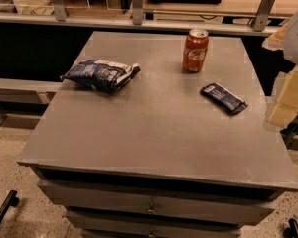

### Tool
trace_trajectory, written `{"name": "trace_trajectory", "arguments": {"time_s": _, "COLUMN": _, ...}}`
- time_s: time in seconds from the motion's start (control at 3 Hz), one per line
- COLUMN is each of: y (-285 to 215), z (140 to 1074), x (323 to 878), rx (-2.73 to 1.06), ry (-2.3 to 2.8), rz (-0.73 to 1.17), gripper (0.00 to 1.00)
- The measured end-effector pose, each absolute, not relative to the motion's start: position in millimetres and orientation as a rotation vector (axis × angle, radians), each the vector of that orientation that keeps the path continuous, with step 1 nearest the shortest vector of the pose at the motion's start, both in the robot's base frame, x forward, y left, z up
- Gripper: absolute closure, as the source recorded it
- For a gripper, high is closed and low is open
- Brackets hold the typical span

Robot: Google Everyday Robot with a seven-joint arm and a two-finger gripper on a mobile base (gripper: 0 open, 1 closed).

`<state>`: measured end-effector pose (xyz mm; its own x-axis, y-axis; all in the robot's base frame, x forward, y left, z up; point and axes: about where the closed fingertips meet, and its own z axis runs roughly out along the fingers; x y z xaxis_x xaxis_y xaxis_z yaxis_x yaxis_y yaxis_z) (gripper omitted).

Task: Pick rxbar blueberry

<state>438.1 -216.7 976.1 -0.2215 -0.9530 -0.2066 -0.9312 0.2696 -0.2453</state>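
The rxbar blueberry (223, 98) is a small flat dark navy bar with pale lettering. It lies flat on the grey table top (154, 128), right of centre and a little in front of the cola can. My gripper (284, 108) shows as a pale shape at the right edge of the view, just beyond the table's right side. It is to the right of the bar, apart from it and holding nothing that I can see.
A red cola can (195, 50) stands upright at the back of the table. A puffy blue-and-white snack bag (101, 74) lies at the left rear. The table has drawers below its front edge. A railing and counter run behind it.
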Motion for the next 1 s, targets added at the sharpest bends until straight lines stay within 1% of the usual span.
{"name": "trace_trajectory", "arguments": {"time_s": 0.33, "y": -216.6, "z": 976.5, "x": 438.4, "rx": -1.723, "ry": 2.231, "rz": -0.1, "gripper": 0.0}}
{"name": "trace_trajectory", "arguments": {"time_s": 1.0, "y": -234.9, "z": 980.8, "x": 480.2, "rx": -1.571, "ry": 2.276, "rz": -0.019, "gripper": 0.0}}
